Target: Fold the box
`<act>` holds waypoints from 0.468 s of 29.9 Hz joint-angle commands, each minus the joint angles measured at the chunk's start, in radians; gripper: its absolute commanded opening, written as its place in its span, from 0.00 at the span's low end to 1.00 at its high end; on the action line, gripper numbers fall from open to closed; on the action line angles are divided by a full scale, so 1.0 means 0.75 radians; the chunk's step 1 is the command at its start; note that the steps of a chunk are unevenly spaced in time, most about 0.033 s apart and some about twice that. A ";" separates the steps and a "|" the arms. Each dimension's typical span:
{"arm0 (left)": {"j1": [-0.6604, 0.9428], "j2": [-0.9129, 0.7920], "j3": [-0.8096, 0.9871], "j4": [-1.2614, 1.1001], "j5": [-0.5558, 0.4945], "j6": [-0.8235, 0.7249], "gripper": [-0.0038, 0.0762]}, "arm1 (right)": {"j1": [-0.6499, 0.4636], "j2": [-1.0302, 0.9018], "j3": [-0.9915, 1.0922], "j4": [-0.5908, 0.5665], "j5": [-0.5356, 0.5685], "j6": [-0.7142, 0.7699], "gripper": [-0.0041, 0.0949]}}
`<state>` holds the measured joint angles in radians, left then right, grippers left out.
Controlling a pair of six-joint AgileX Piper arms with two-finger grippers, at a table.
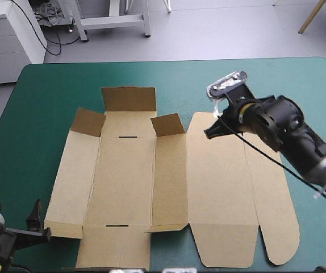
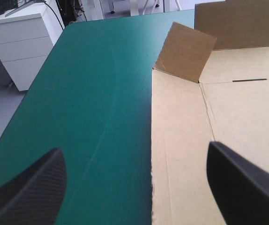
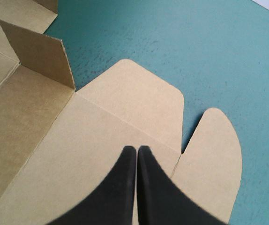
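cover: the teal-green cover (image 1: 49,96) is flat, with faint scuff lines in the left wrist view; bare along the far side and at 9 o'clock
box: the brown box (image 1: 129,182) lies mid-table, mostly flat, and reaches from centre to the near edge at 6 o'clock
raised parts: the far flap (image 1: 130,99) at 12 o'clock of the base stands up; the two corner flaps (image 1: 88,121) (image 1: 167,124) on either side of it are tilted up
lid panel: the lid panel (image 1: 220,187) lies flat at 3 o'clock of the base, with rounded tabs at its far and near ends
left gripper: the left gripper (image 2: 134,149) sits low at 7 o'clock by the near-left corner, jaws wide apart and holding nothing; the box's left edge runs between its fingers
right gripper: the right gripper (image 3: 137,149) is at 2 o'clock over the far end of the lid panel, jaws pressed together to a point; it is well clear of the board
room: a white drawer cabinet (image 1: 9,34) stands at 10 o'clock beyond the far-left corner; grey floor (image 1: 225,28); a pale metal frame (image 1: 112,20) at 12 o'clock; wooden legs (image 1: 316,14) at 1 o'clock
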<state>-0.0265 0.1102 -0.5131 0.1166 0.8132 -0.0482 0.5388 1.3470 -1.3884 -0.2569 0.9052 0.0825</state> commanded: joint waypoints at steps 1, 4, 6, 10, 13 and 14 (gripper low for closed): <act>0.001 0.190 -0.163 0.012 -0.110 0.004 0.78 | -0.006 -0.197 0.154 -0.043 -0.167 0.103 0.03; 0.001 0.362 -0.273 0.012 -0.110 0.006 0.78 | -0.006 -0.332 0.298 -0.083 -0.239 0.188 0.03; 0.001 0.459 -0.331 0.012 -0.104 0.006 0.78 | -0.006 -0.402 0.381 -0.110 -0.271 0.245 0.03; 0.001 0.637 -0.415 -0.003 -0.065 0.006 0.78 | -0.006 -0.561 0.554 -0.146 -0.340 0.327 0.03; 0.001 0.755 -0.427 -0.025 -0.040 0.006 0.78 | -0.006 -0.658 0.659 -0.146 -0.361 0.359 0.03; 0.001 0.783 -0.427 -0.040 -0.025 0.006 0.78 | -0.006 -0.680 0.685 -0.146 -0.361 0.361 0.03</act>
<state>-0.0265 0.6344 -0.7965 0.1104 0.8245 -0.0420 0.5388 0.8938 -0.9008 -0.3349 0.7093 0.3323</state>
